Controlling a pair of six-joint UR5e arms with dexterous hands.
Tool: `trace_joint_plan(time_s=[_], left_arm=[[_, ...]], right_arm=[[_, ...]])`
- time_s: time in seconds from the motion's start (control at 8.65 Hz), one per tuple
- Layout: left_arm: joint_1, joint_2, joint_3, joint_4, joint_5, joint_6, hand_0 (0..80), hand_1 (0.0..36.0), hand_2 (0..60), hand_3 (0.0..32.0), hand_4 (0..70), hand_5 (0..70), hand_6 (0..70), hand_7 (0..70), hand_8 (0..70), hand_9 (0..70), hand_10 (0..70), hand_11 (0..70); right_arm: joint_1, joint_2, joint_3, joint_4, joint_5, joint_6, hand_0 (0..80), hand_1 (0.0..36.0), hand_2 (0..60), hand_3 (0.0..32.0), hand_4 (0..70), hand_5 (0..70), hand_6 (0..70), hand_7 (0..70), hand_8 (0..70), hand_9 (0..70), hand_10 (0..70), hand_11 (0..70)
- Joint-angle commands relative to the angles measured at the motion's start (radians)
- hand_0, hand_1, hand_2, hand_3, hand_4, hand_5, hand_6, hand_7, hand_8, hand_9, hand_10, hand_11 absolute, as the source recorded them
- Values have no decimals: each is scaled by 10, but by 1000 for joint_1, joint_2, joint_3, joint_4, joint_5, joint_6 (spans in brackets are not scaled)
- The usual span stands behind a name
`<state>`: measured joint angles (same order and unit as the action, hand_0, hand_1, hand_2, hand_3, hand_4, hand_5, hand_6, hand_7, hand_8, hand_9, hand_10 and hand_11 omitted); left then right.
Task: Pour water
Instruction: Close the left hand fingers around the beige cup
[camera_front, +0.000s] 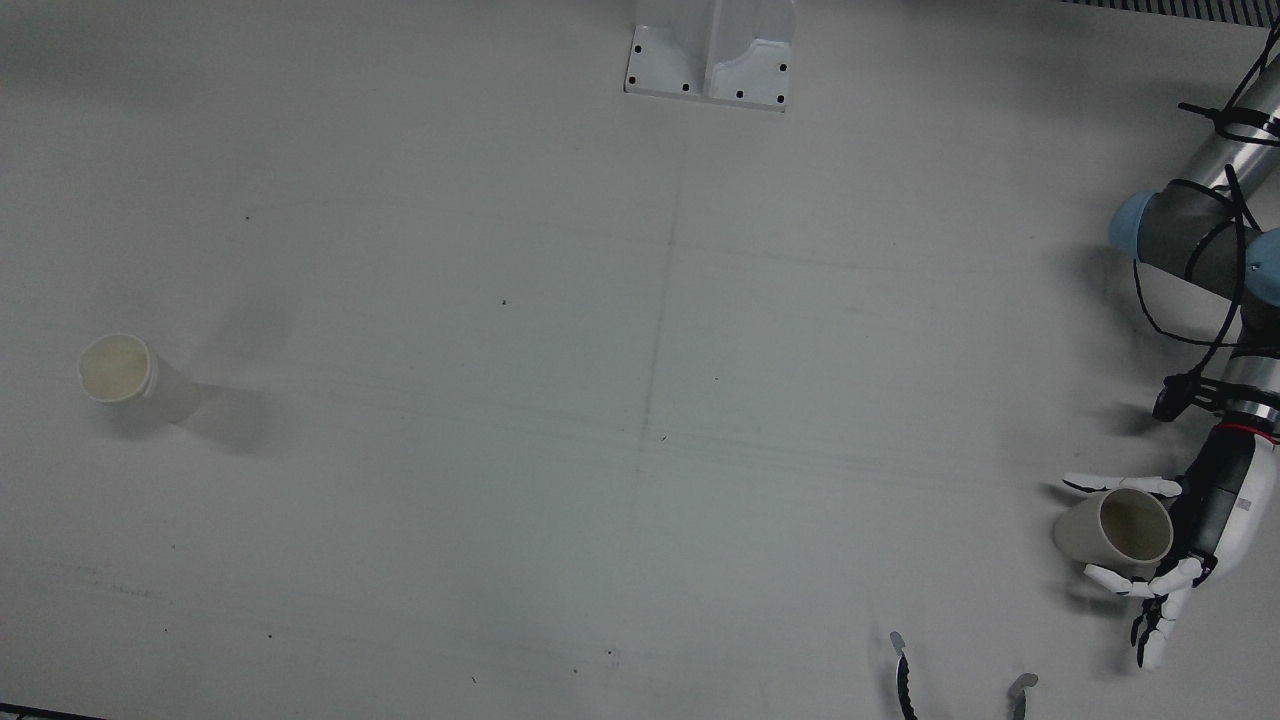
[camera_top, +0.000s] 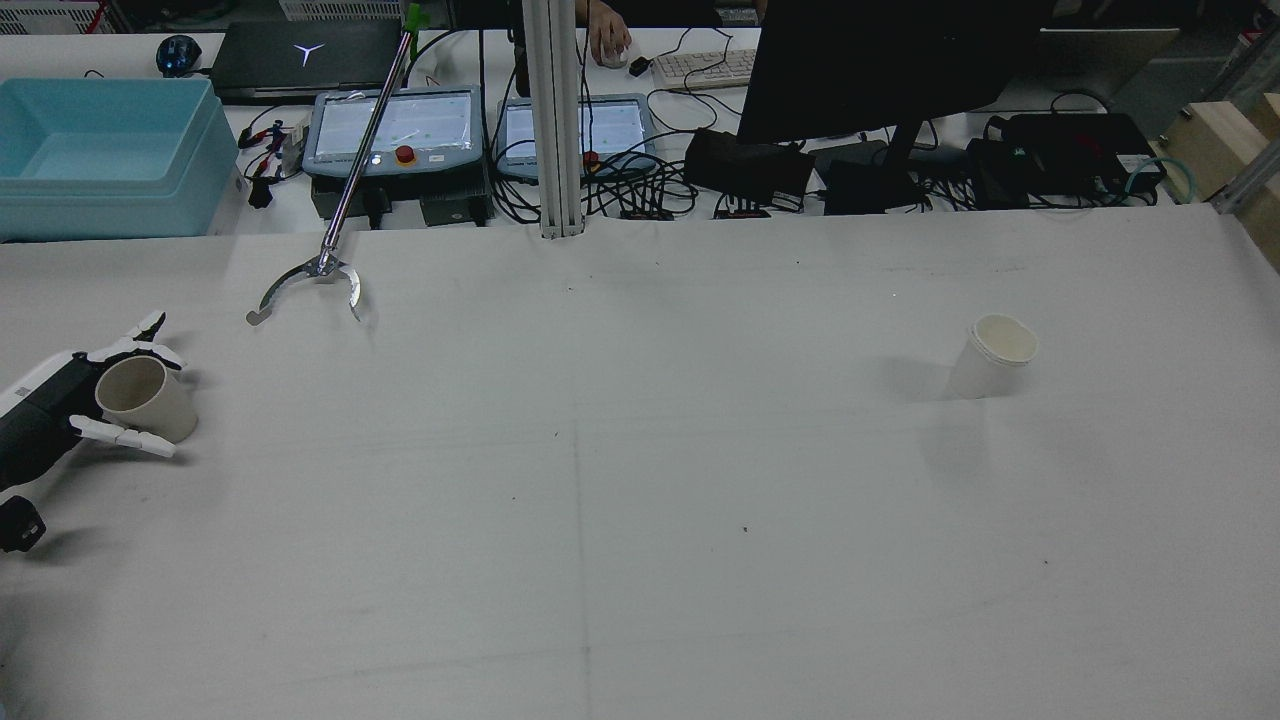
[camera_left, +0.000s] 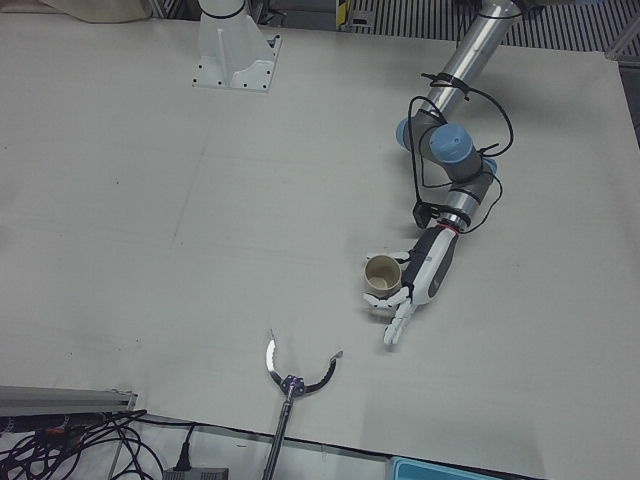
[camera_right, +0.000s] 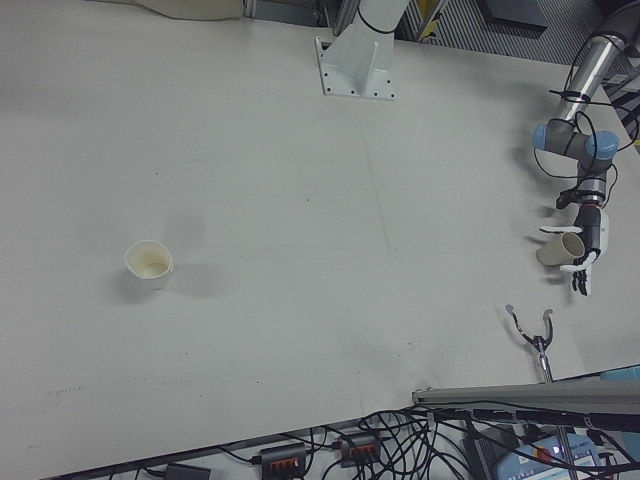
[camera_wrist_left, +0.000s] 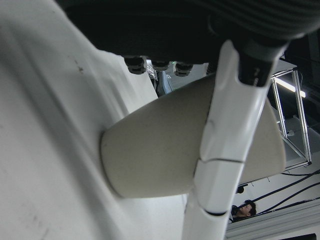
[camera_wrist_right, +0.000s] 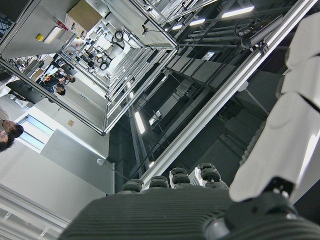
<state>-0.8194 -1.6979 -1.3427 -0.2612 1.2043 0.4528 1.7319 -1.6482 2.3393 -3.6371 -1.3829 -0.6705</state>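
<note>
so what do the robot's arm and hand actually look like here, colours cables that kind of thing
The left arm is a silver tube with light blue joint caps and grey housings, with black cables looped along it. A thin red ring sits at the wrist. The left hand has a black palm and white segmented fingers. The right hand shows only close up: ribbed black palm, white finger.

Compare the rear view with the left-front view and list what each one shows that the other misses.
Only the rear view shows the second paper cup standing far from the arm, plus the monitor beyond the table. Only the left-front view shows the left arm's elbow joints and a white pedestal. Both show the left robot hand around a paper cup and the reacher tool's claw.
</note>
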Motion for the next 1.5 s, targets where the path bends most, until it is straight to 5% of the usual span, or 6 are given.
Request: trace_joint_plan(time_s=[0.0, 0.23, 0.35, 0.58, 1.16, 1.39], left_arm=[[-1, 0, -4, 40, 0, -52, 800, 360, 266, 0, 374, 442, 34, 84, 7, 2, 30, 79], [-1, 6, -26, 60, 0, -57, 800, 360, 565, 0, 533, 549, 74, 168, 38, 48, 44, 98], [-1, 6, -30, 89, -2, -86, 800, 360, 600, 0, 593, 598, 104, 231, 67, 94, 50, 106], [-4, 14, -79, 134, -2, -112, 633, 360, 600, 0, 561, 700, 147, 329, 112, 169, 56, 111], [-10, 44, -131, 146, -2, -164, 779, 360, 600, 0, 563, 700, 180, 344, 152, 219, 74, 142], [-10, 53, -133, 134, -2, -164, 622, 360, 600, 0, 514, 700, 152, 261, 124, 173, 64, 123]], right_arm=[[0, -1, 2, 0, -1, 0, 456, 116, 110, 0, 71, 0, 37, 55, 6, 32, 0, 11], [0, -1, 2, 0, -1, 0, 457, 116, 108, 0, 70, 0, 36, 54, 5, 31, 0, 11], [0, -1, 2, 0, -1, 2, 457, 116, 107, 0, 70, 0, 36, 55, 5, 31, 0, 10], [0, -1, 2, 0, 1, 2, 456, 114, 106, 0, 69, 0, 35, 53, 5, 31, 0, 10], [-3, -1, 0, 2, 1, 0, 455, 116, 109, 0, 71, 0, 37, 55, 6, 31, 0, 11], [-3, -1, 0, 2, 1, 0, 456, 116, 110, 0, 71, 0, 38, 56, 6, 32, 0, 13]])
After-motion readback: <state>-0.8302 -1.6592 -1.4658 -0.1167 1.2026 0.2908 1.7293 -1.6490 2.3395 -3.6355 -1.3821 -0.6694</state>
